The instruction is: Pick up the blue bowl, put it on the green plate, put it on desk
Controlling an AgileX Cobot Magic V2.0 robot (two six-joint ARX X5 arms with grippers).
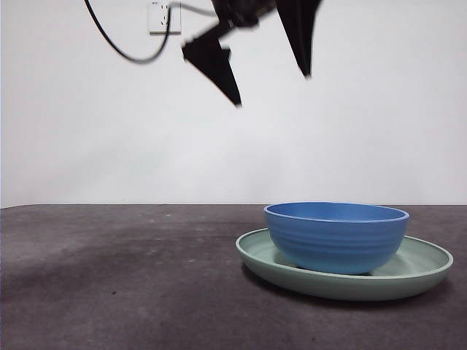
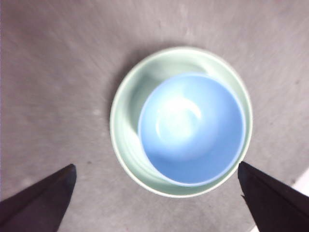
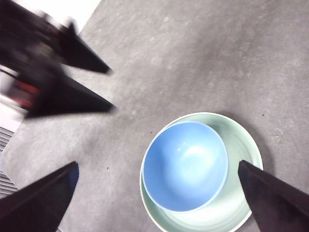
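1. The blue bowl [image 1: 336, 237] sat upright inside the green plate [image 1: 423, 266], off-centre, with the plate resting on the desk [image 1: 117, 284]
2. The left gripper [image 2: 157, 193] hung high above the bowl, jaws spread wide, holding nothing
3. The right gripper [image 3: 157, 193] was also raised over the desk, jaws spread and empty

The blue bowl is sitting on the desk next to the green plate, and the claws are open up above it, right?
Not quite. The blue bowl sits on the green plate, not beside it on the desk; the front view shows that. The rest is right: the left claw and the right claw are open above it.
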